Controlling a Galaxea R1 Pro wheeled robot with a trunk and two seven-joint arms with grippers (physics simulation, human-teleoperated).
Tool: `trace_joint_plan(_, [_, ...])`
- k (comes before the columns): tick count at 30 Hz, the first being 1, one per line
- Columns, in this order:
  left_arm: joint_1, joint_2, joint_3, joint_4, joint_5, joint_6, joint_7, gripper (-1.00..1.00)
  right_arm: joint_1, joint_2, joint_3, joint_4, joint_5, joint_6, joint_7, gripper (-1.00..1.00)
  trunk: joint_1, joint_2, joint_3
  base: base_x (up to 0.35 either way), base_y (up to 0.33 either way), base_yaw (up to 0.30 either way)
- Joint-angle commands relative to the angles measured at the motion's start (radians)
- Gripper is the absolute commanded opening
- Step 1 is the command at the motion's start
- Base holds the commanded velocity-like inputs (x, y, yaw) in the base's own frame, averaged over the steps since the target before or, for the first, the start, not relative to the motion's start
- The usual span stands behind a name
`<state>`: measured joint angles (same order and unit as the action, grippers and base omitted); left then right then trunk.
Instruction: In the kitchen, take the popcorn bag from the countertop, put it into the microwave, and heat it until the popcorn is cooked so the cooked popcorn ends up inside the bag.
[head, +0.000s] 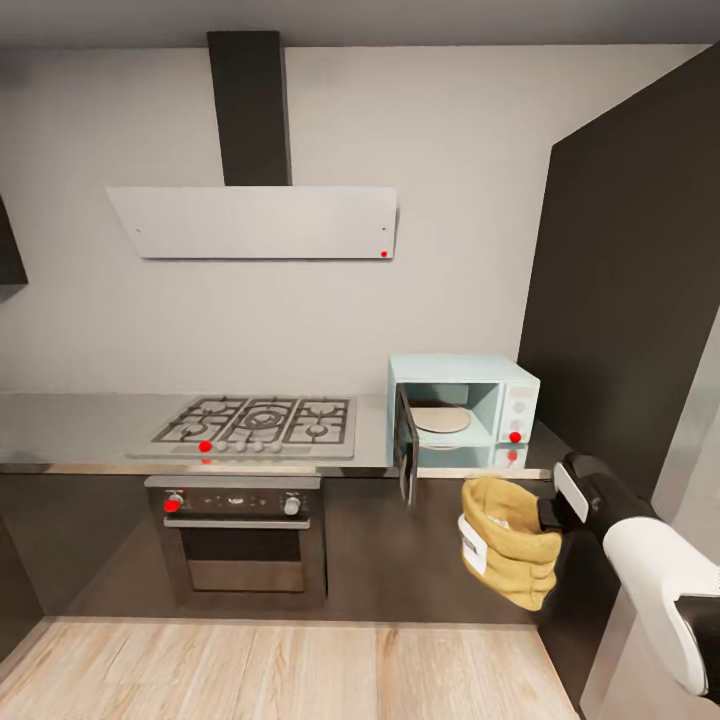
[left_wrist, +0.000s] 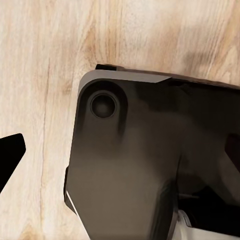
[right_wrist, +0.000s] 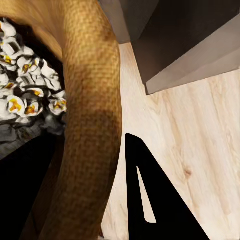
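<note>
The mint-blue microwave (head: 465, 375) stands on the steel countertop (head: 80, 425) right of the hob, its dark door (head: 405, 445) swung open toward me and a round plate (head: 440, 418) inside. My right gripper (head: 548, 515) is shut on the rim of the tan popcorn bag (head: 505, 545), holding it in the air below and in front of the microwave. In the right wrist view the burlap rim (right_wrist: 92, 125) runs beside one black finger (right_wrist: 150, 200), and white puffed popcorn (right_wrist: 20, 95) fills the bag. One dark fingertip (left_wrist: 11, 155) of my left gripper hangs over the wooden floor beside my base (left_wrist: 125, 170).
A gas hob (head: 260, 420) sits left of the microwave, with a built-in oven (head: 240, 530) under it and a hood (head: 250, 220) above. A tall dark cabinet (head: 630, 300) closes off the right side. Light wooden floor (head: 270, 670) lies in front of the cabinets.
</note>
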<state>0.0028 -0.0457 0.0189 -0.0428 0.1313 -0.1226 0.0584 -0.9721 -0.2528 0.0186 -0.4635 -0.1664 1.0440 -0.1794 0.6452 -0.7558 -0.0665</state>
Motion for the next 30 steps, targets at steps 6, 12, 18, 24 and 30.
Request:
trace_joint_plan(6, [0.0,0.0,0.001,-0.001,0.007,-0.002,0.001,1.0,0.0,0.001,-0.002,-0.117,-0.014,0.003,-0.008,-1.0,0.0,-0.001,-0.001,0.0,0.0,0.0])
trace_joint_plan(12, [0.0,0.0,0.002,-0.001,0.007,-0.001,0.001,1.0,0.0,0.001,-0.002,-0.125,-0.014,0.003,-0.009,-1.0,0.0,-0.001,-0.001,0.0,0.0,0.0])
trace_joint_plan(18, [0.0,-0.001,0.002,-0.001,0.007,-0.002,0.001,1.0,0.0,0.016,-0.001,-0.192,-0.01,0.003,-0.012,-1.0,0.0,-0.001,-0.001,0.0,0.0,0.0])
trace_joint_plan(24, [0.0,-0.001,0.002,-0.002,0.006,-0.002,0.001,1.0,0.0,0.016,-0.002,-0.295,-0.006,0.003,-0.014,-1.0,0.0,-0.001,-0.001,0.0,0.0,0.0])
trace_joint_plan(30, [0.0,-0.001,0.003,-0.002,0.007,-0.002,0.001,1.0,0.0,0.019,-0.002,-0.295,-0.004,0.003,-0.018,-1.0,0.0,-0.001,-0.001,0.0,0.0,0.0])
